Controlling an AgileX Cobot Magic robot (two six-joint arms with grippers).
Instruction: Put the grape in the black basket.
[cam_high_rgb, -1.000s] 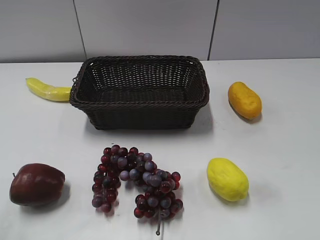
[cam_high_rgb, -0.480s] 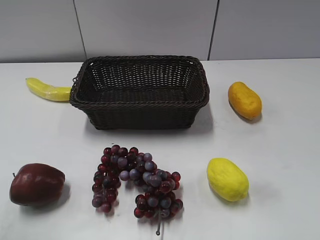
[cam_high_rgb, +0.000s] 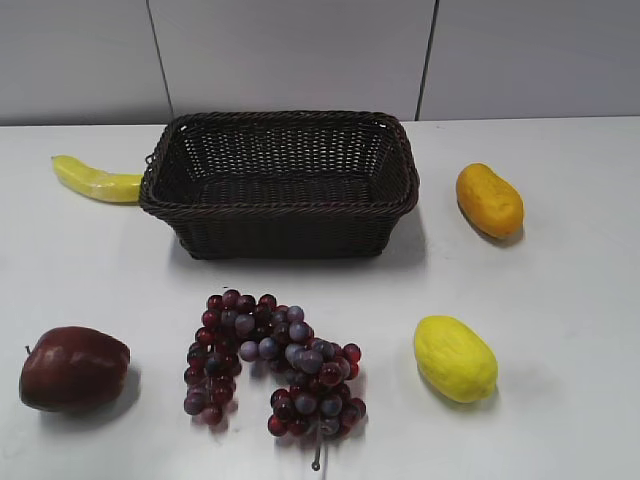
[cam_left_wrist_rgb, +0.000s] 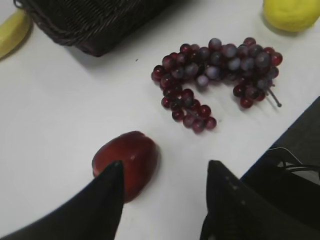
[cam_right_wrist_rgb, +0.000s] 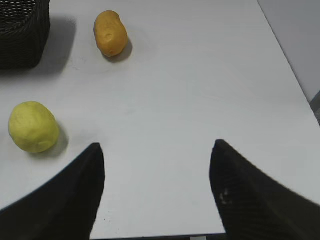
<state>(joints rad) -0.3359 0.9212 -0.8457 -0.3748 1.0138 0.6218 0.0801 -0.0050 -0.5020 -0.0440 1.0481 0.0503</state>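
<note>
The grape (cam_high_rgb: 270, 362), a wide bunch of dark red and purple berries, lies on the white table in front of the black basket (cam_high_rgb: 280, 220). It also shows in the left wrist view (cam_left_wrist_rgb: 215, 75), below a corner of the basket (cam_left_wrist_rgb: 85, 25). The basket holds nothing. My left gripper (cam_left_wrist_rgb: 162, 167) is open and empty above the table, near the table's front edge, apart from the grape. My right gripper (cam_right_wrist_rgb: 157, 147) is open and empty over bare table at the right. Neither gripper shows in the exterior view.
A dark red apple (cam_high_rgb: 72, 368) lies left of the grape, close to my left fingertip (cam_left_wrist_rgb: 127, 160). A yellow lemon (cam_high_rgb: 455, 357) lies right of the grape. An orange fruit (cam_high_rgb: 489, 200) sits right of the basket and a banana (cam_high_rgb: 95, 180) left of it.
</note>
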